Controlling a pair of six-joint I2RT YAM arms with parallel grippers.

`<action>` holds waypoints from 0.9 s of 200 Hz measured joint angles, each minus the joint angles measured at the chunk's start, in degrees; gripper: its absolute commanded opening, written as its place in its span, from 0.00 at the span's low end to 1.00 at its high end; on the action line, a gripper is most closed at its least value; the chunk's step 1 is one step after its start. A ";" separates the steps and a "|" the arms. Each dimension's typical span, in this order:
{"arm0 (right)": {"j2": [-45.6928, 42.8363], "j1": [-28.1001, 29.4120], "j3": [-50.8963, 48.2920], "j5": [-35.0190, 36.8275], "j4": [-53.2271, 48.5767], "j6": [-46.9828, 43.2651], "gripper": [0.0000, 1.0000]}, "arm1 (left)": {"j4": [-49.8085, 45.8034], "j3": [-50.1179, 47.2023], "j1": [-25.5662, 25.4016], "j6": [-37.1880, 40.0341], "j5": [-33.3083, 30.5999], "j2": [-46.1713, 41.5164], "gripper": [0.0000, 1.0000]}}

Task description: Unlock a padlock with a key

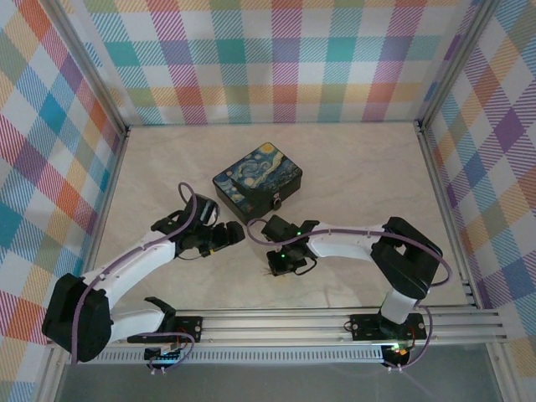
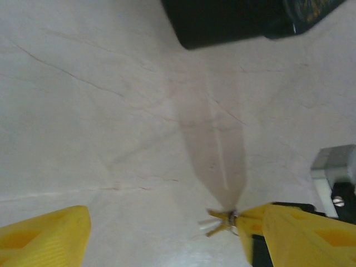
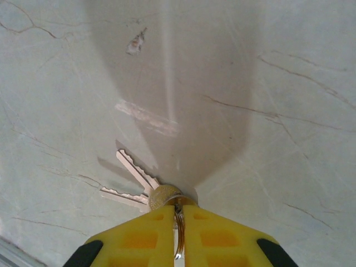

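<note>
Key [image 3: 138, 169] likely light, stiff, slick, floppy on its ring; right gripper [image 3: 177, 214] clamped at the ring end, left gripper [image 2: 175, 228] apart.

Bright, even light from above washes the desk [image 1: 377, 167] with little glare. A soft grey shadow fans out ahead of the right hand [image 3: 177, 208]. The left wrist view is hazy, the black box [image 2: 233, 19] blurred.
</note>
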 measured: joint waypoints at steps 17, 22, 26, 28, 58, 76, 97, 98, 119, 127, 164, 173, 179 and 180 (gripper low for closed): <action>-1.27 -0.94 -2.36 -0.81 2.60 0.00 0.11 | 3.58 -2.14 -2.49 -3.56 1.22 0.09 0.73; -1.62 -1.29 -2.97 -1.11 3.37 0.02 0.11 | 4.83 -2.73 -3.37 -4.90 1.73 0.22 0.72; -1.81 -1.49 -3.37 -1.33 3.87 0.02 0.11 | 5.55 -3.02 -3.85 -5.40 1.95 0.33 0.70; -1.92 -1.64 -3.54 -1.42 4.13 0.00 0.11 | 5.99 -3.17 -4.13 -6.01 2.12 0.44 0.70; -2.25 -2.84 -5.22 -2.91 8.15 0.04 0.11 | 12.59 -5.92 -6.34 -10.40 3.67 1.73 0.64; -2.78 -3.28 -6.62 -3.74 10.58 0.02 0.11 | 15.65 -7.45 -7.63 -12.87 4.04 3.32 0.60; -3.80 -3.52 -8.48 -4.17 13.38 0.00 0.11 | 18.99 -7.93 -8.87 -14.69 4.74 6.54 0.58; -3.82 -3.52 -8.57 -4.20 13.46 0.00 0.11 | 19.10 -7.93 -8.90 -14.69 4.76 6.64 0.58; -4.76 -3.52 -10.08 -4.24 15.34 -0.02 0.11 | 21.86 -7.93 -9.18 -16.04 4.81 9.46 0.58; -4.76 -3.52 -10.12 -4.42 15.72 -0.09 0.11 | 22.80 -7.91 -9.18 -16.57 4.81 10.67 0.57; -4.76 -3.52 -10.14 -4.87 17.31 -0.44 0.11 | 26.01 -7.65 -9.18 -18.99 5.68 15.21 0.56; -4.76 -3.52 -10.14 -4.94 17.68 -0.44 0.11 | 26.62 -7.58 -9.22 -19.67 5.86 15.74 0.56; -4.76 -3.52 -10.14 -5.07 18.03 -0.46 0.11 | 26.86 -7.54 -9.20 -20.06 6.10 16.00 0.55; -4.76 -3.52 -10.14 -5.09 18.05 -0.46 0.11 | 26.88 -7.52 -9.20 -20.11 6.12 16.02 0.55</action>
